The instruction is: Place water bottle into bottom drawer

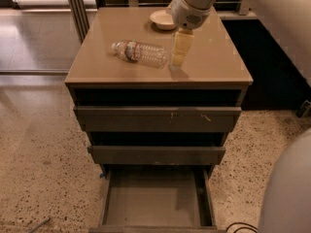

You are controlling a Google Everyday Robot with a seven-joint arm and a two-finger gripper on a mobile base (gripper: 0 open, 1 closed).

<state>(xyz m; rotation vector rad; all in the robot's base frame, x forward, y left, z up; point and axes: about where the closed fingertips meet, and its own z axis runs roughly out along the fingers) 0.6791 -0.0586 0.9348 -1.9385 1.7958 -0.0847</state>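
Observation:
The water bottle (141, 52) lies on its side on the cabinet top, pale cap to the left, label band near the cap end. My gripper (180, 52) hangs just off the bottle's right end, well above the cabinet top and not touching the bottle's base. The bottom drawer (155, 200) is pulled out toward the camera, and its flat floor is bare.
A small pale bowl (163, 19) sits at the back of the cabinet top (214, 57), behind my gripper. The two upper drawers (158, 118) are closed or nearly so. A dark counter stands to the right. Speckled floor surrounds the cabinet.

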